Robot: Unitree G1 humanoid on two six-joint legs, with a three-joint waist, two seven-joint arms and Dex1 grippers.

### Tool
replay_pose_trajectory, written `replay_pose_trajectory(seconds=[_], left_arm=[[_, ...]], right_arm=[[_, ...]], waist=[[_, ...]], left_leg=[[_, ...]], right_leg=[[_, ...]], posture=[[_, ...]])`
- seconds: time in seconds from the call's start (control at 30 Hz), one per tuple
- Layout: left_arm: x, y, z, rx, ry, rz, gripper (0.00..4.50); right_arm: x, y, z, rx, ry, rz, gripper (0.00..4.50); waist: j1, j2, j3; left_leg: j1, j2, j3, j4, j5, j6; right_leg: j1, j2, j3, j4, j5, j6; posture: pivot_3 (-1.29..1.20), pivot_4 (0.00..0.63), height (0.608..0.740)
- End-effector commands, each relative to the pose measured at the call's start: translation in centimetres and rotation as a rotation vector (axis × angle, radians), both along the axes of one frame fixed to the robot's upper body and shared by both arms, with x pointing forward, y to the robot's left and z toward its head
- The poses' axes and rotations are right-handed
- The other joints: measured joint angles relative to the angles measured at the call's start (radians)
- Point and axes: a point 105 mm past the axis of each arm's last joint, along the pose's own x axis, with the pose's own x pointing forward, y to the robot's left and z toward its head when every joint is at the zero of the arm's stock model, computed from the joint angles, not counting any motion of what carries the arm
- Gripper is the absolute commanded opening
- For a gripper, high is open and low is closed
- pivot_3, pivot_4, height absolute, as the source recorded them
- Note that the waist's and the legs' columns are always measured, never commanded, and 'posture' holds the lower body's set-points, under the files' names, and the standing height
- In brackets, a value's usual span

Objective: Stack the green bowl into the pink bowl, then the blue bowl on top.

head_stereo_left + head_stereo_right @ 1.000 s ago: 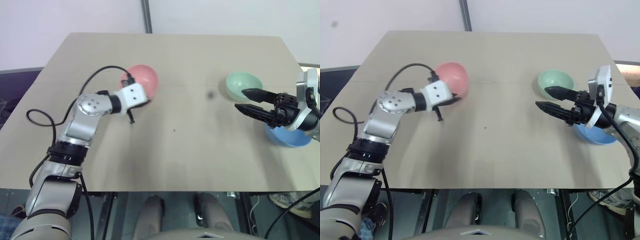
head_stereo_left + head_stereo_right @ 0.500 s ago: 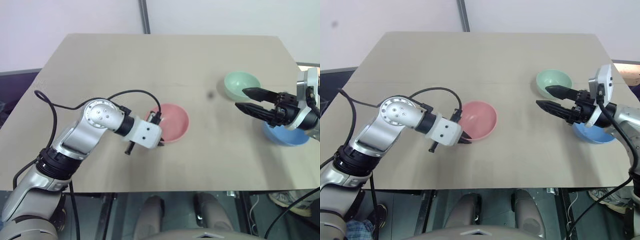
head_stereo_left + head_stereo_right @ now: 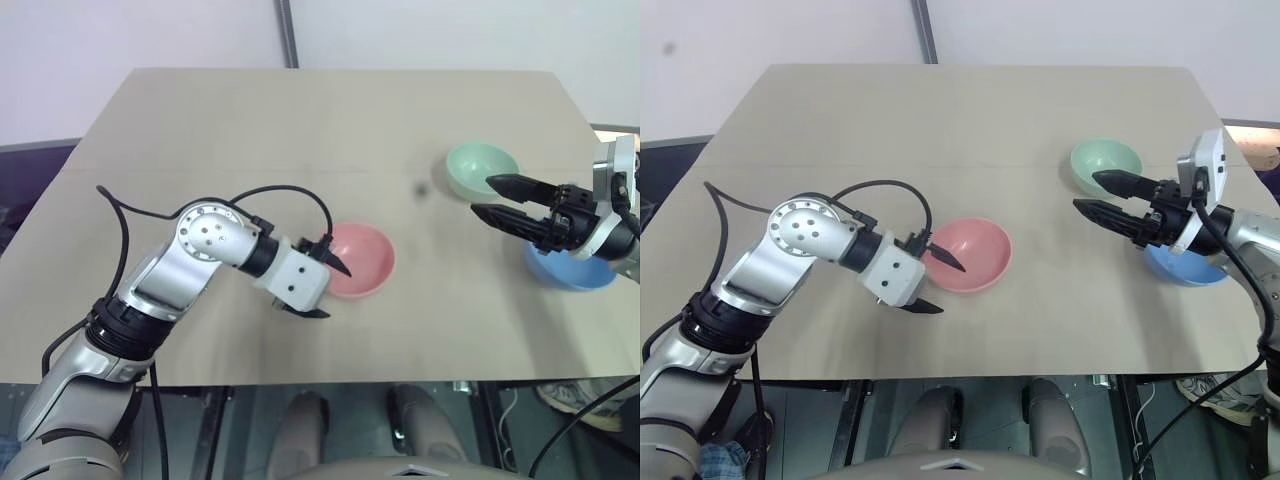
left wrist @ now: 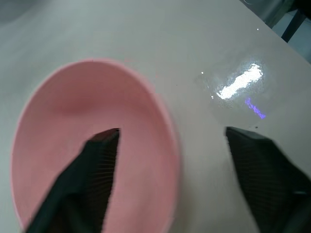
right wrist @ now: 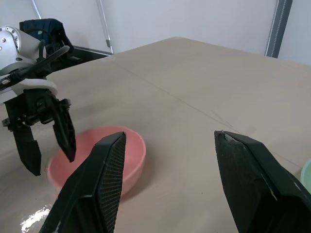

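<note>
The left gripper [image 3: 325,285] stands with its two black fingers spread wide astride the near-left rim of the pink bowl [image 3: 362,258], one finger [image 4: 90,170] hanging over the bowl's hollow and the other outside the wall above the bare tabletop, neither visibly pressing the plastic; the bowl sits upright near the middle of the beige table [image 3: 300,130], toward its front edge, and nothing lies inside it; a black cable [image 3: 250,195] loops over the silver forearm behind the gripper; across the table, the right gripper [image 3: 495,198] hovers level above the surface, its fingers parted and nothing between them, pointing toward the table's centre; the green bowl [image 3: 480,168] rests upright just beyond those fingertips, toward the far right of the table, and the blue bowl [image 3: 570,272] lies partly hidden beneath the right wrist, nearer the front right edge; the green and blue bowls sit close to one another and well apart from the pink one; a bright glare patch [image 4: 238,82] marks the tabletop beside the pink bowl.
</note>
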Motion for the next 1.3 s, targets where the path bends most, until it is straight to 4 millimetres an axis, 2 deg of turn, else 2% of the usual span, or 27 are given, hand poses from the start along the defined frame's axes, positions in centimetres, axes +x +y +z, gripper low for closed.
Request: replay_pose_trajectory(seconds=[0.03,0.17,0.33,0.43,0.5,0.6,0.8,0.9,1.07,1.13,1.3], left_arm=[[0.0,0.2,0.9,-0.027,-0.029,0.007,4.43],[0.3,0.1,3.5,-0.189,0.042,0.097,4.43],[2.1,0.4,10.1,-0.675,0.227,0.324,4.43],[3.8,2.2,13.2,-0.95,0.25,0.459,4.43],[4.1,3.9,14.9,-1.135,0.326,0.521,4.43],[3.0,4.8,15.1,-1.191,0.404,0.536,4.43],[1.8,5.0,14.0,-1.132,0.438,0.568,4.43],[1.6,5.0,13.5,-1.1,0.444,0.576,4.43],[1.6,5.1,13.1,-1.07,0.432,0.585,4.43],[1.5,5.0,13.2,-1.067,0.432,0.582,4.43],[1.4,4.7,13.1,-1.056,0.43,0.571,4.43]], right_arm=[[-0.5,-0.1,1.3,0.0,-0.069,0.002,3.21],[-0.4,-0.1,1.2,-0.002,-0.065,0.003,3.21],[0.2,-0.5,0.7,-0.03,-0.049,-0.043,3.21],[1.2,-1.1,0.1,-0.071,-0.034,-0.106,3.21],[2.2,-1.3,-0.1,-0.094,-0.055,-0.145,3.21],[4.2,-2.2,-0.7,-0.148,-0.042,-0.241,3.21],[8.5,-3.6,-1.9,-0.331,-0.031,-0.406,3.21],[10.0,-2.7,-1.9,-0.427,-0.089,-0.39,3.21],[10.6,0.7,-2.6,-0.576,-0.176,-0.227,3.21],[11.3,1.0,-2.8,-0.597,-0.173,-0.218,3.21],[13.7,0.0,-3.8,-0.684,-0.131,-0.3,3.21]], waist=[[0.0,0.0,0.0],[0.0,0.0,0.0],[0.001,0.0,0.0],[0.0,0.0,0.0],[-0.005,0.0,0.0],[-0.01,0.0,0.0],[-0.001,0.0,0.0],[0.002,0.0,0.0],[-0.006,0.0,0.0],[-0.005,0.0,0.0],[0.001,0.0,0.0]], left_leg=[[0.0,0.0,0.0,0.0,0.0,0.0],[0.0,0.0,0.0,0.0,0.0,0.0],[0.0,0.0,0.0,0.0,0.0,0.0],[0.0,0.0,-0.001,0.001,0.0,0.0],[0.0,0.0,-0.001,0.001,0.0,0.0],[0.001,0.0,-0.001,0.001,0.0,0.0],[0.001,0.0,0.0,0.001,0.0,0.0],[0.0,0.0,-0.001,0.0,0.0,0.0],[0.0,0.0,0.0,0.0,0.0,0.0],[0.001,0.0,0.0,0.0,0.0,0.0],[0.0,0.0,0.0,0.0,0.0,0.0]], right_leg=[[0.0,0.0,0.0,0.0,0.0,0.0],[0.0,0.0,0.0,0.0,0.0,0.0],[0.0,0.0,0.0,0.0,0.0,0.0],[0.0,0.0,-0.001,0.0,0.0,0.0],[0.0,0.0,-0.001,0.001,0.0,0.0],[0.0,0.0,0.0,0.001,0.0,0.0],[0.0,-0.001,0.0,0.001,0.0,0.0],[0.0,-0.001,-0.001,0.0,0.0,0.0],[0.0,-0.001,-0.001,0.0,0.0,0.0],[0.0,-0.001,0.0,0.0,0.0,0.0],[0.0,-0.001,-0.001,0.0,0.0,0.0]], posture=[[0.0,0.15,0.74],[0.0,0.15,0.74],[0.0,0.15,0.74],[0.0,0.15,0.74],[0.0,0.15,0.74],[0.0,0.15,0.74],[0.0,0.15,0.74],[0.0,0.15,0.74],[0.0,0.15,0.74],[0.0,0.15,0.74],[0.0,0.15,0.74]])
